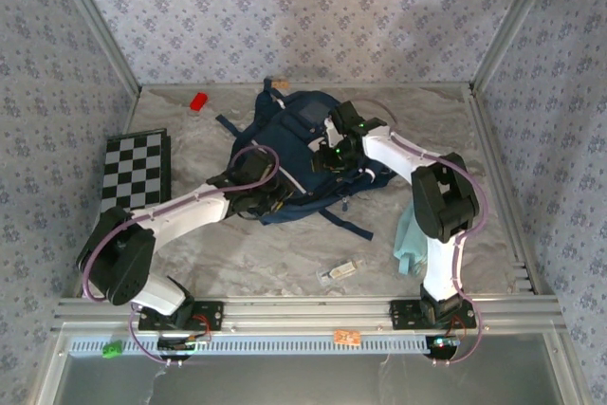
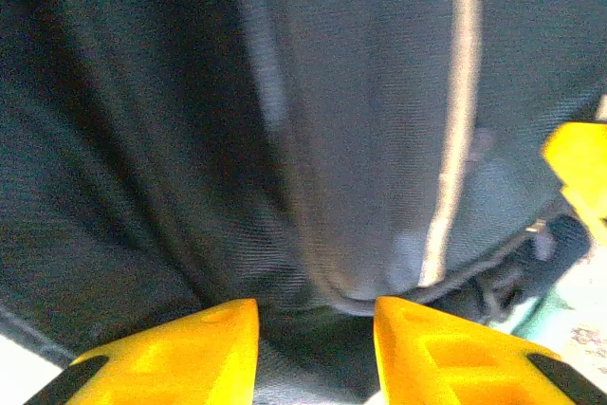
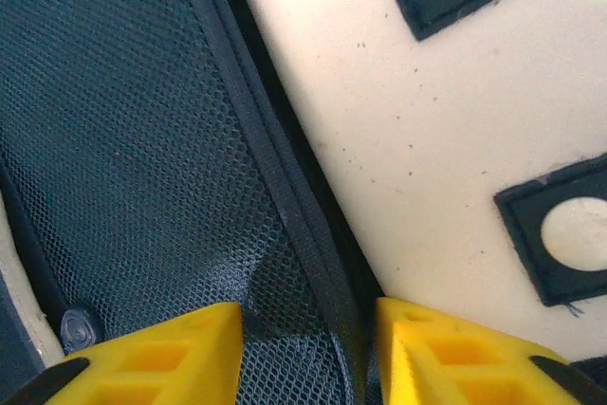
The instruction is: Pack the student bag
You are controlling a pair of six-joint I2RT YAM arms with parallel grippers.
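The student bag point(image 1: 289, 139), navy with white patches, lies crumpled in the middle of the table. My left gripper point(image 1: 268, 198) is at its near left edge. In the left wrist view that gripper point(image 2: 316, 305) has a fold of dark bag fabric point(image 2: 360, 187) bunched between its yellow fingers. My right gripper point(image 1: 334, 154) presses onto the bag's right side. In the right wrist view this gripper point(image 3: 310, 308) straddles the dark trim point(image 3: 285, 206) between a mesh pocket point(image 3: 123, 139) and a cream patch point(image 3: 427, 139). The mesh puckers at its left finger.
A black-and-white checkerboard point(image 1: 136, 170) lies at the left. A red block point(image 1: 198, 101) sits at the back left. A teal cloth point(image 1: 410, 234) lies by the right arm. A small clear packet point(image 1: 341, 271) is near the front. A bag strap point(image 1: 346, 225) trails toward the front.
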